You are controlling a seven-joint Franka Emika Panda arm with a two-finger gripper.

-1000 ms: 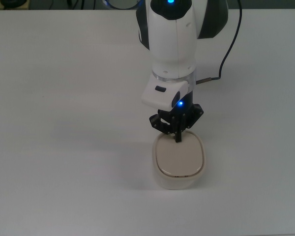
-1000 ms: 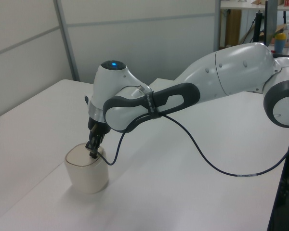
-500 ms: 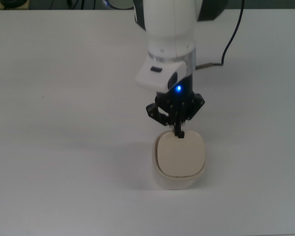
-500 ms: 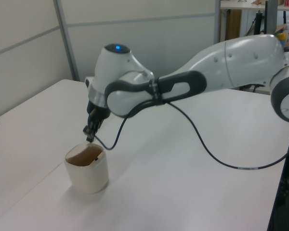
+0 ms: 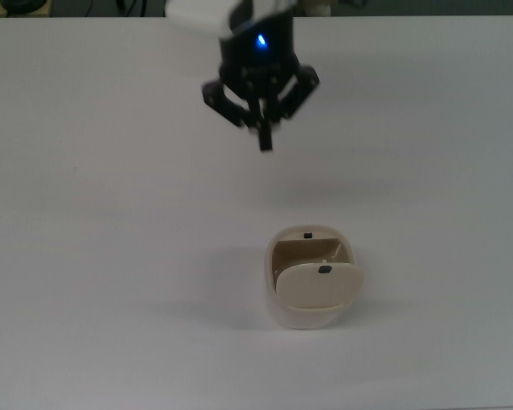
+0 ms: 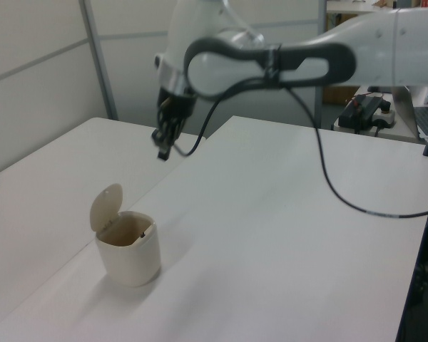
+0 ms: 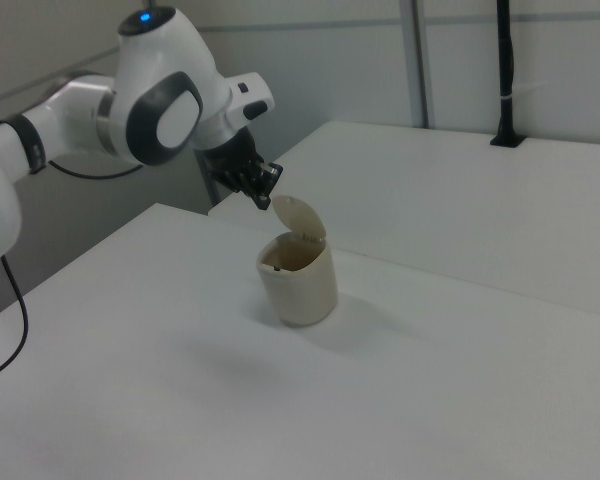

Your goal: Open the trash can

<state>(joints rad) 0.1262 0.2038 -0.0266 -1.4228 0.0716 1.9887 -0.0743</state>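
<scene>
In the left view the small cream-beige plastic trash can (image 6: 128, 253) stands in the lower left of the frame on the white worktop (image 6: 285, 242), its flat hinged lid (image 6: 105, 206) tipped up and the inside showing, so the opening looks done. Further right and higher, in the upper middle, the black two-finger tool (image 6: 162, 148) hangs well clear of the can, its fingers pressed together and gripping nothing. The risk I see is a low return pass by the arm, which could knock the lid down again or tip what looks like a light can.
</scene>
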